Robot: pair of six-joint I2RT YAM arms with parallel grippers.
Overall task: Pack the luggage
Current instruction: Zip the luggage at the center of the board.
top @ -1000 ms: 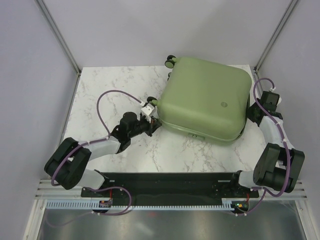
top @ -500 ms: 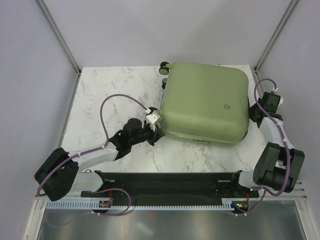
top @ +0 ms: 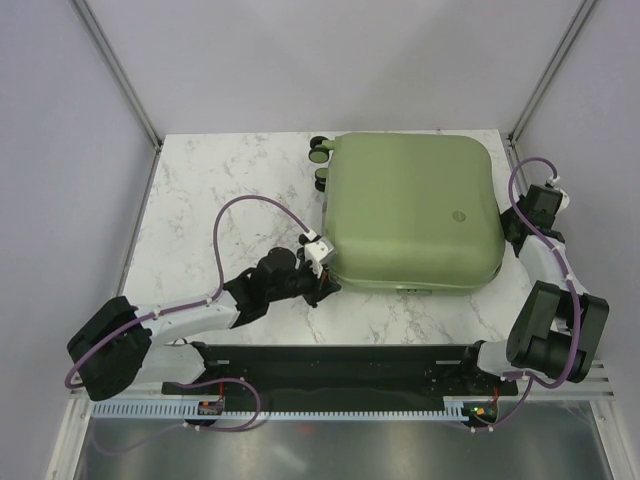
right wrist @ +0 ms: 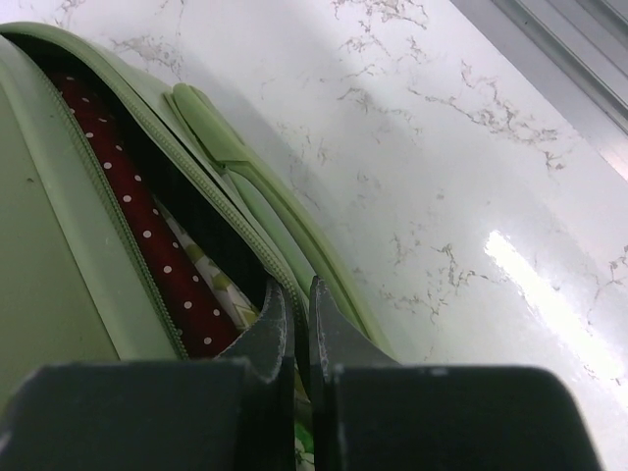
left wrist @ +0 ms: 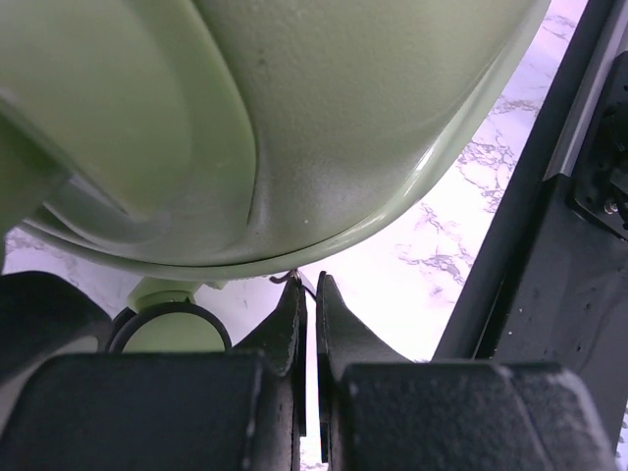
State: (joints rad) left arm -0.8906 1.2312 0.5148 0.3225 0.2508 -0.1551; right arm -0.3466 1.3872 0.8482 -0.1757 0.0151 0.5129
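Observation:
The luggage [top: 410,210], a pale sage-green hard-shell suitcase, lies flat on the marble table [top: 220,190] with its caster wheels [top: 320,150] at the far left. My left gripper [top: 328,287] is at its near-left corner. In the left wrist view the jaws [left wrist: 307,283] are shut on a thin black zipper pull [left wrist: 297,279] under the shell [left wrist: 324,108]. My right gripper [top: 503,232] is at the right side. Its jaws [right wrist: 294,289] are shut on the zipper edge [right wrist: 257,257] of the gap, where red polka-dot fabric [right wrist: 147,216] shows.
The black base rail [top: 340,360] runs along the near table edge close to the left gripper. Frame posts [top: 120,80] stand at the far corners. The suitcase's side handle [right wrist: 226,157] lies beside the right gripper. Purple cables [top: 230,220] loop over both arms.
The left gripper moved nearer and slightly rightward, staying at the suitcase's near-left corner. The suitcase turned, its wheels swinging left and nearer. The right gripper stayed put.

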